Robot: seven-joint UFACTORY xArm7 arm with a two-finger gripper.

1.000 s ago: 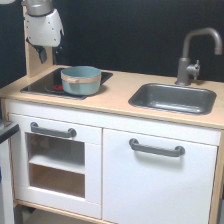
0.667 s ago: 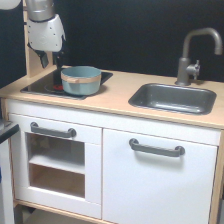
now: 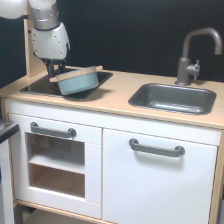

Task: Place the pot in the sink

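Lowered since the earlier frames, the gripper [image 3: 56, 71] is now seen down at the pot [image 3: 76, 81], which has been tipped out of its flat stance: its tan rim slopes, low on the exterior view's left and high on the exterior view's right. Earlier the pot sat level on the stovetop [image 3: 37, 86] with the gripper held above and to its left.

The pot is pale blue-grey and round, with a wooden-looking band at the top. It is found over the black stovetop, at its right part in the exterior view, with the low edge near or on the black surface. The dark fingers of the gripper are closed on the pot's rim at its low, left side; only a short length of them is seen below the white body of the arm [image 3: 48, 37].

The sink [image 3: 172, 98] is set into the light wooden counter [image 3: 112, 100] well apart from the pot, toward the exterior view's right. It is a dark grey basin with rounded corners, and a tall curved grey faucet [image 3: 195, 55] stands behind it.

Below the counter, white cabinet fronts are shown with two grey bar handles; the left one [image 3: 52, 131] is above an open shelf space, the right one [image 3: 156, 148] on a plain door.
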